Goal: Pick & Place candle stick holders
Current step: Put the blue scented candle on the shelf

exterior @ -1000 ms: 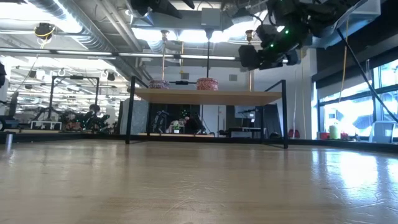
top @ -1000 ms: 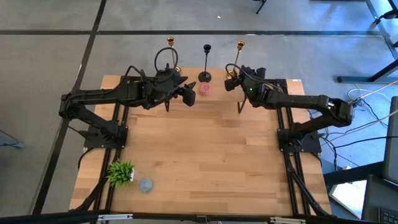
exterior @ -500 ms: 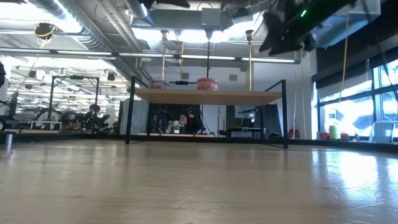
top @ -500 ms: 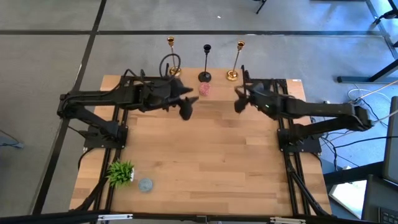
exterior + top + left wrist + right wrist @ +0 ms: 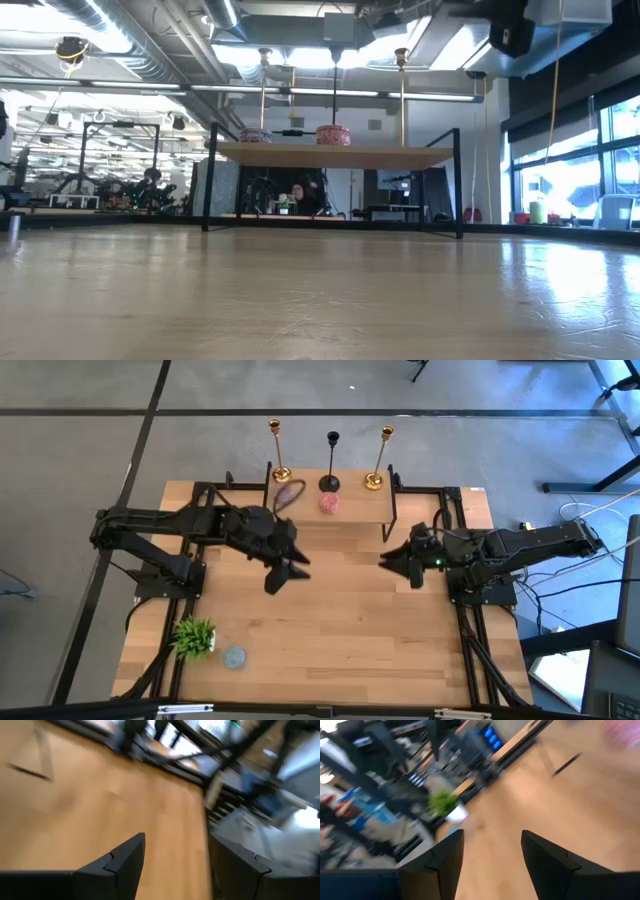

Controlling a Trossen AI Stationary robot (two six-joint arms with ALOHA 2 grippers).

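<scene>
While both arms hung over the middle of the surface (image 5: 330,620), the three candle stick holders stood upright in a row on the raised shelf (image 5: 350,512) at its far edge, well beyond either tool. The left gold holder (image 5: 277,451), the black holder (image 5: 331,460) and the right gold holder (image 5: 380,456) each rose on a long vertical axis from a round base, so any grasp would have to meet a thin upright stem from the side. The left tool (image 5: 281,575) sat nearer the surface's middle, with the left gold holder lying away from it toward the far edge and slightly to its left side; its fingers (image 5: 125,860) stood apart with nothing between them. The right tool (image 5: 392,563) likewise showed its fingers (image 5: 445,855) spread and empty, and the right gold holder lay beyond it toward the far edge. Judging by position, each gold holder lay closer to the arm on its own side, while the black one stood roughly between the two. A small pink object (image 5: 328,504) rested on the shelf just in front of the black holder.
</scene>
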